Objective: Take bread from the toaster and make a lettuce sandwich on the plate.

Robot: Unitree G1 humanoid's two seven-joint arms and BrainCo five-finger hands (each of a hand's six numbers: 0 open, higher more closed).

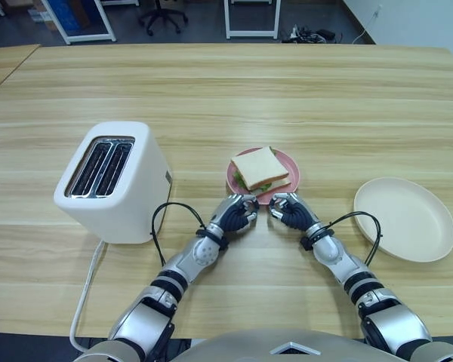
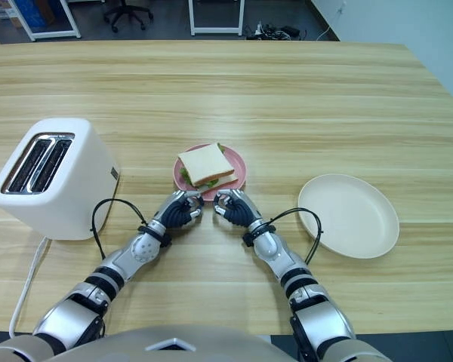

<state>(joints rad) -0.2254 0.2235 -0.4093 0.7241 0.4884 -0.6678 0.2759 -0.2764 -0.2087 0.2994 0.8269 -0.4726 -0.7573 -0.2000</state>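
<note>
Sandwich (image 1: 261, 169) sits assembled on the pink plate (image 1: 293, 176), near the middle of the table (image 1: 211, 90).
- Two square white slices, soft-looking, with thin pale crusts.
- Ragged green lettuce (image 1: 239, 180) peeks out along the near and left edges.
- The top slice lies a little skewed over the lower one.

Toaster (image 1: 112, 181) stands at 9 o'clock from the pink plate. It is a smooth white box with rounded corners, and its cord (image 1: 87, 290) trails off toward you. Both slots (image 1: 100, 167) read dark, with no slice top rising above them, so you can take the bread as already out.

A cream plate (image 1: 404, 219), shallow, round and matte, rests at 4 o'clock from the pink one and well apart from it.

Left robot hand (image 1: 236, 211) and right robot hand (image 1: 288, 209) hover at 6 o'clock from the pink plate, just beside its near rim. Their fingers are curled inward, the thumbs face each other, and they clasp nothing. You cannot tell whether any fingertip touches the rim.

My read is that this low, paired stance flanking the plate suits squaring up the top slice or steadying the plate. The table is pale wood grain and looks slick, so a nudge could slide the plate. The task looks all but done.
</note>
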